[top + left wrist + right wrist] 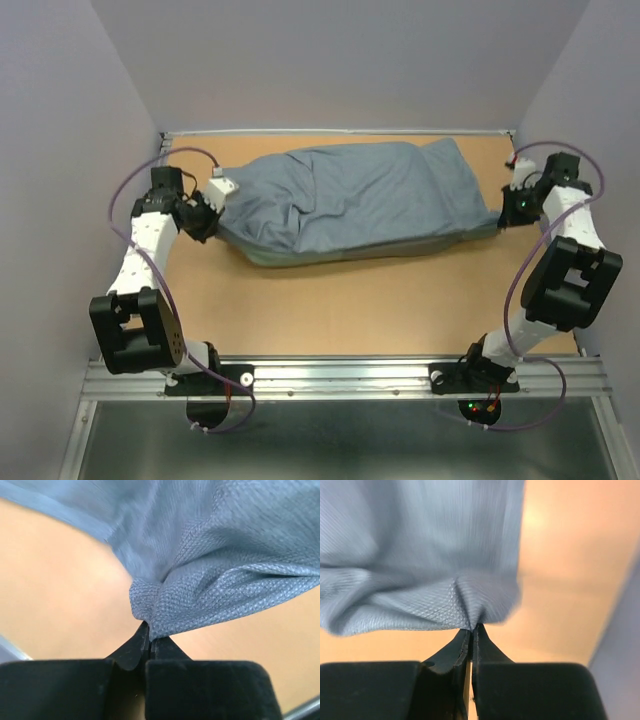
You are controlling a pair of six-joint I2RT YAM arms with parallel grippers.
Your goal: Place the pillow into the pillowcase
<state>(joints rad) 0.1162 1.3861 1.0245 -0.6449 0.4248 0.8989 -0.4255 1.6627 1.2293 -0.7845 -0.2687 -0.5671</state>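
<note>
Bulging grey-blue pillowcase (350, 200) lies stretched across far half of tan surface (330, 300). Left hand (213, 222) pressed together, pinching pillowcase's left end. Right hand (500, 216) pressed together, pinching bunched fabric at right end.

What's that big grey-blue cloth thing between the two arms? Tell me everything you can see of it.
The pillowcase is a grey-blue fabric bag, wrinkled and bulging as if filled, lying lengthwise across the far part of the tan table. The left gripper and right gripper each pinch a corner at opposite ends. Its contents are hidden.
</note>
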